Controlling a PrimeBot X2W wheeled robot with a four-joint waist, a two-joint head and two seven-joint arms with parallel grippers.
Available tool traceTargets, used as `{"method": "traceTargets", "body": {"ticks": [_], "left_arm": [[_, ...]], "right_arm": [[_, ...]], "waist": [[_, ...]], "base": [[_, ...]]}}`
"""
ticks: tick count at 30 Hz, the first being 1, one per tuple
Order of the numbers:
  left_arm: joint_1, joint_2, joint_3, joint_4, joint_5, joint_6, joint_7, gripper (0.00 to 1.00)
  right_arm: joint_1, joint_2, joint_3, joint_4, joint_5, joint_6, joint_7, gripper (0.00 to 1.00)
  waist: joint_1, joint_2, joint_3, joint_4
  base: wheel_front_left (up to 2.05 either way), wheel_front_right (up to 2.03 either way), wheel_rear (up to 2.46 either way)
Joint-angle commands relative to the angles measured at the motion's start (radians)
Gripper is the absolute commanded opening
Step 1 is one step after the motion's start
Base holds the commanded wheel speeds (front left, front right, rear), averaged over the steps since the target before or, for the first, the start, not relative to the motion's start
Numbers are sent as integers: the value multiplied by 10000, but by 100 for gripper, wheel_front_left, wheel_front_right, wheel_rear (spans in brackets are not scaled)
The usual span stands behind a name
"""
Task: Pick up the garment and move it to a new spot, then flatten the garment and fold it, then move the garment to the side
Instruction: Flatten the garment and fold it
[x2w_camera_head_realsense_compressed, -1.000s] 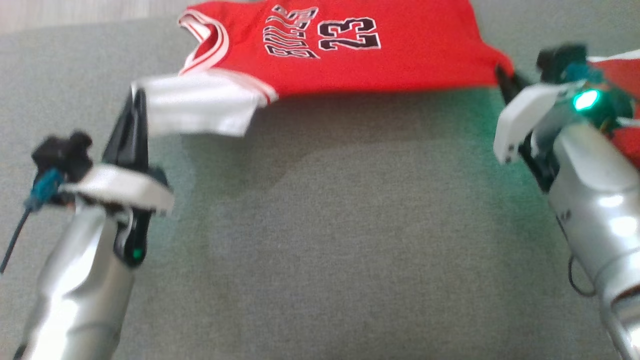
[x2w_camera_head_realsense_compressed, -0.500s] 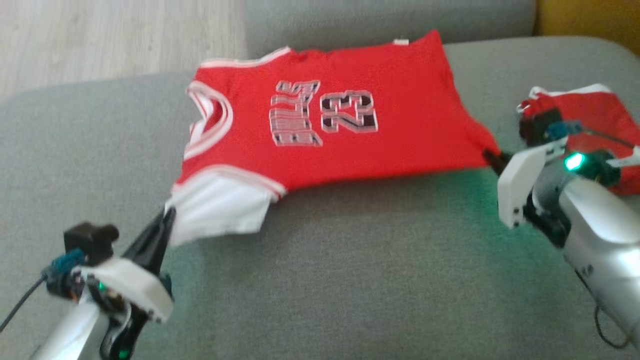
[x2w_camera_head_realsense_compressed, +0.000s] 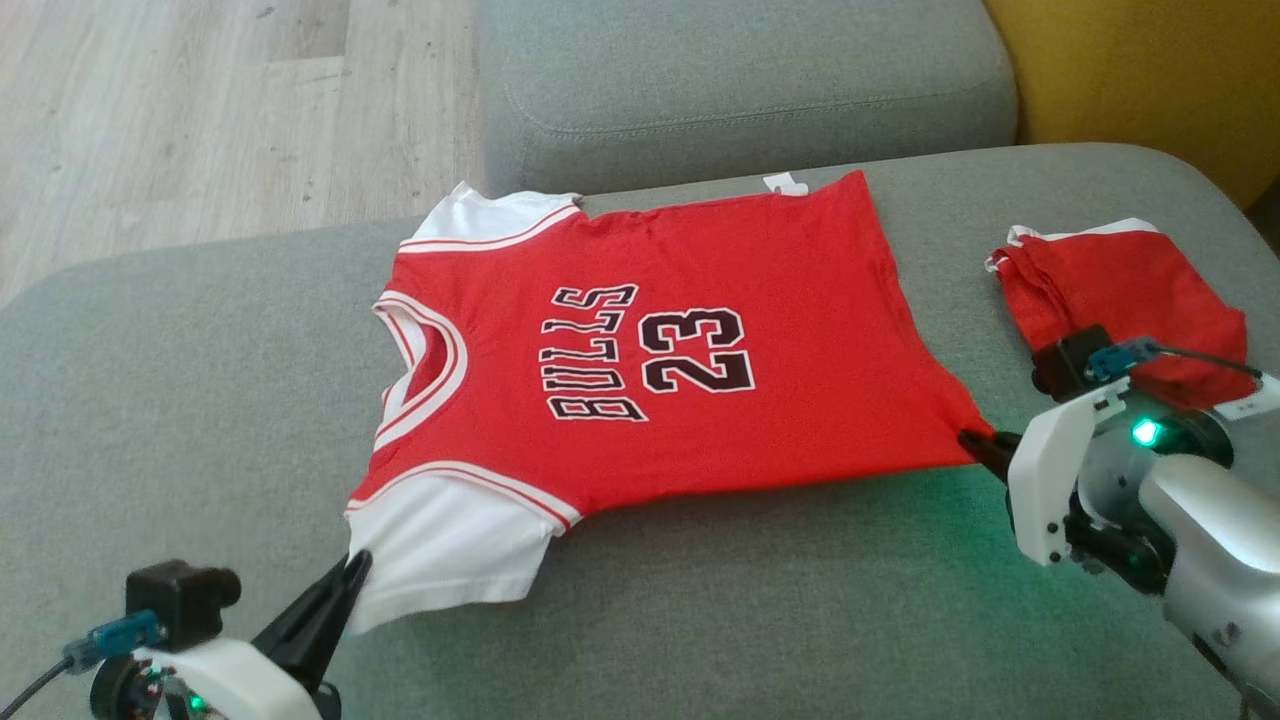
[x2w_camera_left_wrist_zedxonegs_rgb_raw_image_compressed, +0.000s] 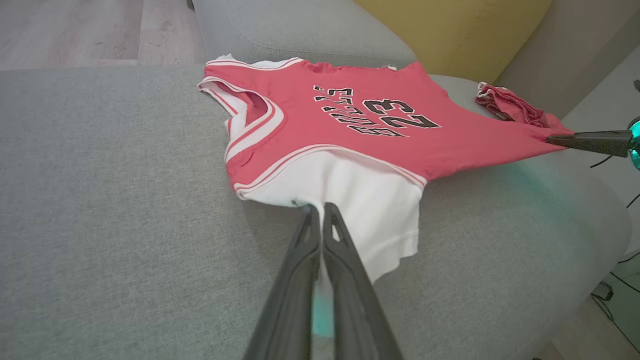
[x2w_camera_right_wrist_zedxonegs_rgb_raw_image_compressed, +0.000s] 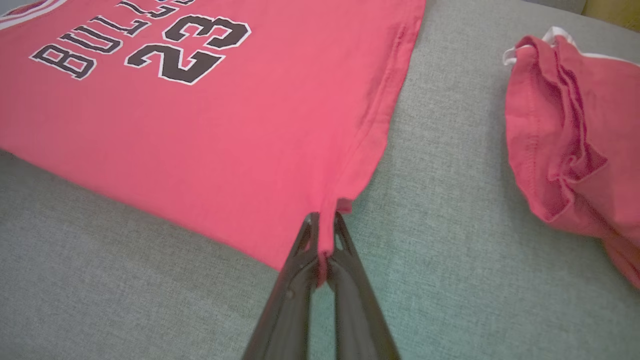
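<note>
Garment (x2w_camera_head_realsense_compressed: 800, 300) crosswise, collar (x2w_camera_head_realsense_compressed: 428, 372) toward left

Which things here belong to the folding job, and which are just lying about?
Job: red jersey; left gripper, shut on its white sleeve; right gripper, shut on its hem corner; grey sofa beneath.
Lying about: second red garment; yellow upholstery; wooden floor.

head view chops my left gripper (x2w_camera_head_realsense_compressed: 356, 563) off at the bottom edge, and my right arm (x2w_camera_head_realsense_compressed: 1195, 520) hides part of the spare red garment (x2w_camera_head_realsense_compressed: 1110, 285).
</note>
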Motion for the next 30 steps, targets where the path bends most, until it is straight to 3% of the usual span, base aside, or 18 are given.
{"method": "traceTargets", "body": {"ticks": [1,7,17,30], "left_arm": [[-534,399,614,-411,-46,67,-22,0],[-665,430,585,-847,136,337,104,0],[-2083,437,467,-56,606,537,644,0],[-5734,135,-280,2640,1488,65,1761,0]], "right_arm": [[-36,-325,-41,-261,90,-9,-41,0],[-27,-453,-159,-471,207,-9,-277,0],[-830,130,-428,-15,-10,-9,-410,0],[-2705,1396,-533,1838,-139,-9,138,0]], "waist": [[2,-1,-6,-9],[2,-1,73,-67],[2,-1,617,-216],[2,-1,1992,-343]], "base": [[0,0,0],[0,0,0],[0,0,0],[0,0,0]]}}
